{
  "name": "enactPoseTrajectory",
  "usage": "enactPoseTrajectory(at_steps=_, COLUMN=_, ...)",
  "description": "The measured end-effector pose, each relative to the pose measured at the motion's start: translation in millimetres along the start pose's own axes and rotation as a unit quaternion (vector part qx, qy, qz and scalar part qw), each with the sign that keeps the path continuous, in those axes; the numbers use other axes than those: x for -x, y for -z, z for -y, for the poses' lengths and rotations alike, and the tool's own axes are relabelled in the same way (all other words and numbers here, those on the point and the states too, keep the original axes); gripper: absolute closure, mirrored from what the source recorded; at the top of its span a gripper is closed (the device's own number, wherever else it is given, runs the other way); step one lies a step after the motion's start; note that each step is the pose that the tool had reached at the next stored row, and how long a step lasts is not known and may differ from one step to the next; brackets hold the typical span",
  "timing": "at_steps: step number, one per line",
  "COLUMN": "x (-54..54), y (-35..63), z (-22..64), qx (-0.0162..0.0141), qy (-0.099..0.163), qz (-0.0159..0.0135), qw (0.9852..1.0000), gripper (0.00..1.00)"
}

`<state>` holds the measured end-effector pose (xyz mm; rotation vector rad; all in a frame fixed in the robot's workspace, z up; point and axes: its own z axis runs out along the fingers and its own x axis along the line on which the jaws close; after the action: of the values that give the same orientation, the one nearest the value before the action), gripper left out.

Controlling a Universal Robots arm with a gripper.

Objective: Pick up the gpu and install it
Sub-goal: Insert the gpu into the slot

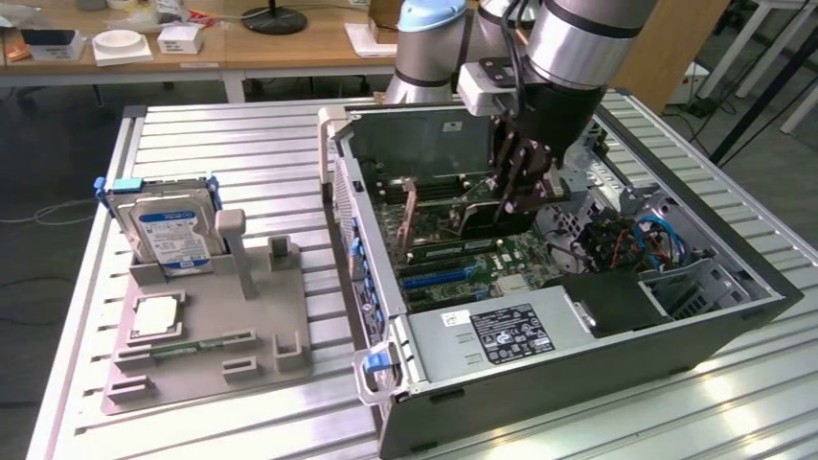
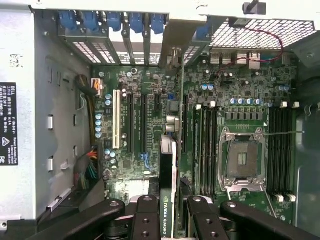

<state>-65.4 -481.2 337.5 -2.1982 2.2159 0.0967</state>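
The gpu (image 2: 168, 160) is a thin dark card seen edge-on, with a green-and-white label on its near end and its metal bracket toward the case's rear slot openings. My gripper (image 2: 167, 212) is shut on it, one black finger (image 2: 146, 217) on each side. The card hangs upright just above the motherboard (image 2: 135, 150), lined up along the expansion slots. In the exterior view my gripper (image 1: 522, 187) reaches down into the open computer case (image 1: 383, 287), with the gpu (image 1: 484, 220) dark below it.
A bare CPU socket (image 2: 242, 160) and memory slots lie beside the card. The power supply (image 1: 511, 335) fills the case's near end, with cables (image 1: 639, 240) at the exterior view's right. A grey fixture (image 1: 211, 335) holding a hard drive (image 1: 172, 230) stands outside the case.
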Motion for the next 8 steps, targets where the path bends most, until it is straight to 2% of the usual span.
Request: enactPoseTrajectory(at_steps=8, x=-0.1, y=-2.4, z=0.2, qx=0.0000, qy=0.000, qz=0.0006, qw=1.0000, gripper=0.74)
